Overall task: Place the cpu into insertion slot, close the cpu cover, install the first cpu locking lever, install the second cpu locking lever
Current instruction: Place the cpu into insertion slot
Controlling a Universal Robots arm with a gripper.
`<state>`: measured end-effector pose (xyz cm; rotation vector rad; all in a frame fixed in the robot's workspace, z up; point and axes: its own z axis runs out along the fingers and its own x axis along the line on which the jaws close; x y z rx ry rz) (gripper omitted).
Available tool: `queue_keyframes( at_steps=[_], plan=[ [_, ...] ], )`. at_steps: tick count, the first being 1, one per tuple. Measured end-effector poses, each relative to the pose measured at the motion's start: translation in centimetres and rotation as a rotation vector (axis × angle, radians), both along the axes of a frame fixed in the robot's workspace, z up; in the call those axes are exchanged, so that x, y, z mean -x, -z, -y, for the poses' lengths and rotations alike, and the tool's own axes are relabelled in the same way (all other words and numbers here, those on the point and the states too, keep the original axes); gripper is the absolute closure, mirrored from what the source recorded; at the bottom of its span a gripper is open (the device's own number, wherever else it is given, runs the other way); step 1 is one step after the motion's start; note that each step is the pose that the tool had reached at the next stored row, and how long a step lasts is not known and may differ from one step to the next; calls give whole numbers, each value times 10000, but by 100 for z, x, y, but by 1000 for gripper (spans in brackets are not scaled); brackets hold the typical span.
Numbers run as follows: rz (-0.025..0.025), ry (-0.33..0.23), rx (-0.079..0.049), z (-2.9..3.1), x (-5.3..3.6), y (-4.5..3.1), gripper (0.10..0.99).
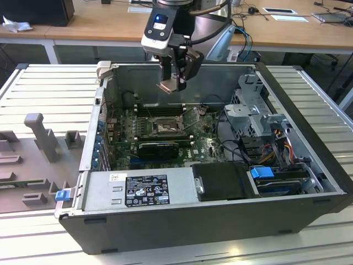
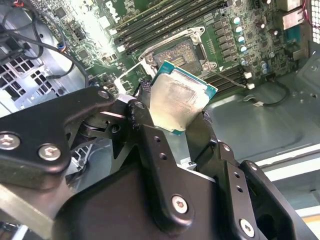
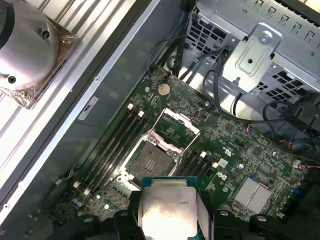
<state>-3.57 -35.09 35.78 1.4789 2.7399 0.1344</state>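
Above one open insertion slot, two fingers gripping one cpu

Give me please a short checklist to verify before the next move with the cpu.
1. Grip: ok, the gripper is shut on the cpu.
2. Insertion slot empty: ok, its contacts are bare.
3. Cpu cover open: ok, it stands raised off the slot.
4. Cpu centred over the slot: cannot tell; it hangs well above the board.
5. Cables away from the slot: ok, they lie near the drive cage.
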Motion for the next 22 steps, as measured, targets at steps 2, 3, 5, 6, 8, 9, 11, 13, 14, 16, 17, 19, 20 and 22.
queue_keyframes(
  at_steps=[2, 3, 5, 6, 8, 9, 11, 13, 14, 16, 17, 19, 20, 22],
  plan=[
    [0, 140, 0, 0, 0, 1, 561],
    [0, 215, 0, 0, 0, 1, 561],
    [0, 443, 0, 0, 0, 2, 561],
    [0, 529, 0, 0, 0, 2, 561],
    [0, 704, 0, 0, 0, 3, 561],
    [0, 800, 0, 0, 0, 3, 561],
    [0, 1133, 0, 0, 0, 4, 561],
    [0, 1389, 0, 0, 0, 5, 561],
    [0, 1462, 0, 0, 0, 6, 561],
    [0, 1610, 0, 0, 0, 6, 561],
    [0, 1704, 0, 0, 0, 7, 561],
    [0, 2037, 0, 0, 0, 8, 561],
    [0, 2161, 0, 0, 0, 9, 561],
    [0, 2312, 0, 0, 0, 10, 561]
  ],
)
